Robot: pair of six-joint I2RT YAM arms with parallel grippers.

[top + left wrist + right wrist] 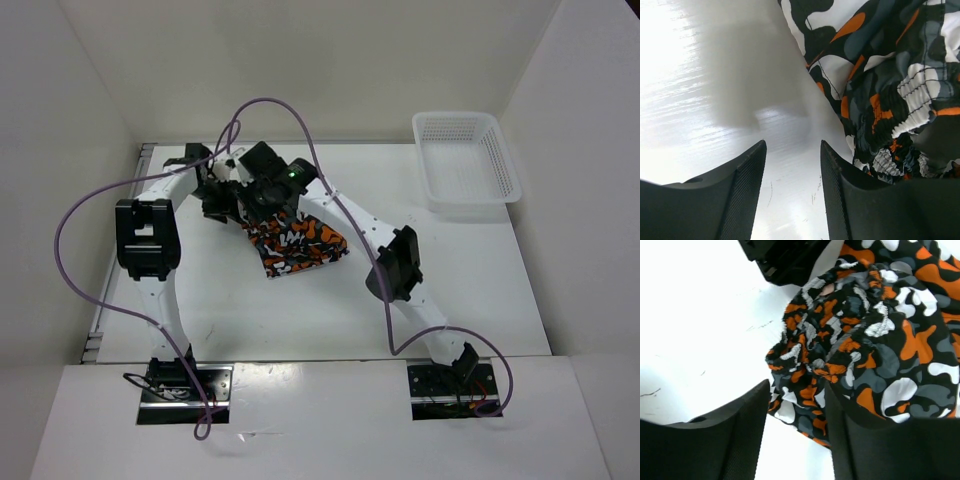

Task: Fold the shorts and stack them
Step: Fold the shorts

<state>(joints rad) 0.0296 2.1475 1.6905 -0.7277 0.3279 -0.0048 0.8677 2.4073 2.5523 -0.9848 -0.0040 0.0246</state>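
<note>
The shorts (295, 245), printed in orange, black, grey and white, lie bunched on the white table just below both grippers. My left gripper (220, 203) is open and empty at the shorts' upper left edge. In the left wrist view its jaws (792, 146) stand apart over bare table, with the shorts (890, 75) to their right. My right gripper (268, 200) is open over the gathered waistband end. In the right wrist view (797, 390) a corner of the shorts (865, 340) lies between the open fingers. The left gripper (785, 257) shows dark at the top.
A white plastic mesh basket (465, 160) stands at the back right of the table (480, 280). White walls enclose the table on the left, back and right. A purple cable (90, 200) loops over the left arm.
</note>
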